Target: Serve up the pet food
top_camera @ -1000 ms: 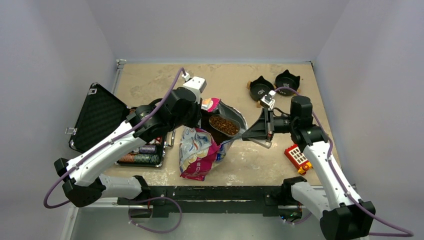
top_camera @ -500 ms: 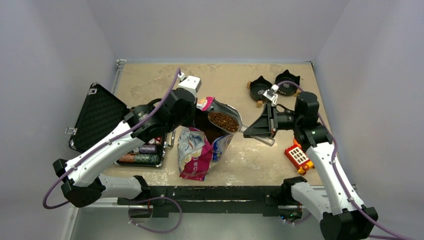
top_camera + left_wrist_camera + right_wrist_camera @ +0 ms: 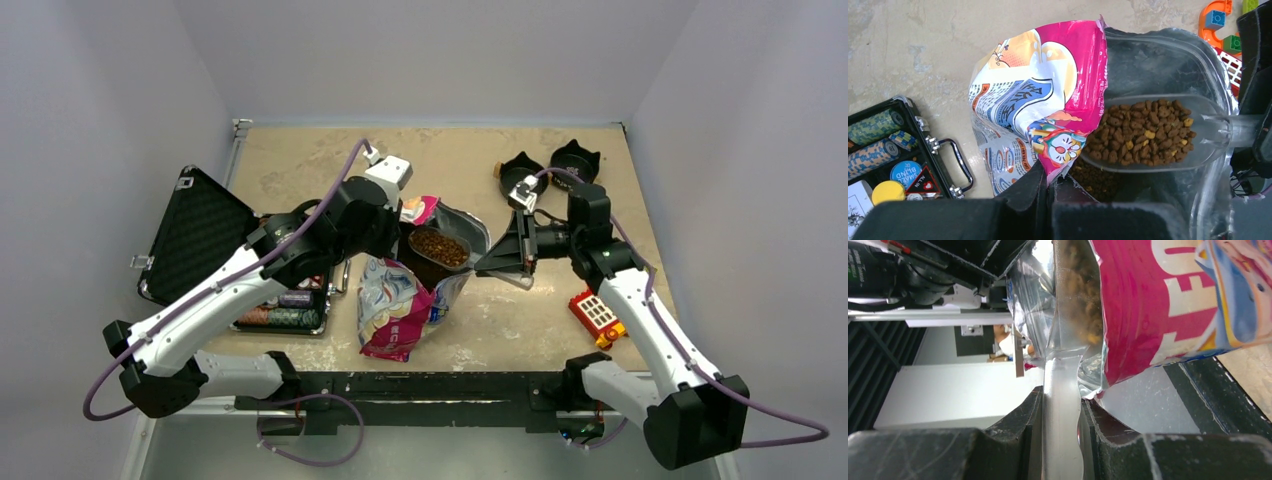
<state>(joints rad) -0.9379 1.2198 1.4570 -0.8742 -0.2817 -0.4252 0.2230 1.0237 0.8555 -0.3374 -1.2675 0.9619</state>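
Scooping step, seemingly near its end: clear scoop (image 3: 1209,125) lies about level in the open mouth of the bag (image 3: 1048,85), heaped with pet food (image 3: 1140,135). It is brown kibble, with more of it loose below inside the bag. Right gripper (image 3: 1060,401) pinches the scoop's handle between its fingers, and the handle runs straight out of the jaws. Left gripper (image 3: 1048,184) is pressed together on the bag's pink top edge, holding the mouth up and open. Bag stands mid-bench (image 3: 300,160), toward the near edge.

Next move, as I judge it: lift the scoop clear of the foil lip without tipping, carry it toward the far right corner, then roll the wrist over a bowl. Load is heaped, so the carry wants to be level and slow. Left grip should hold so the bag does not fold onto the scoop.

Count:
- one bag
- one scoop
- two black eared bowls (image 3: 523,178) (image 3: 575,165), side by side at the far right corner, contents too small to tell
- one open case (image 3: 200,230) at the left edge, holding stacked poker chips (image 3: 873,127)
- one red toy (image 3: 597,313) by the right edge
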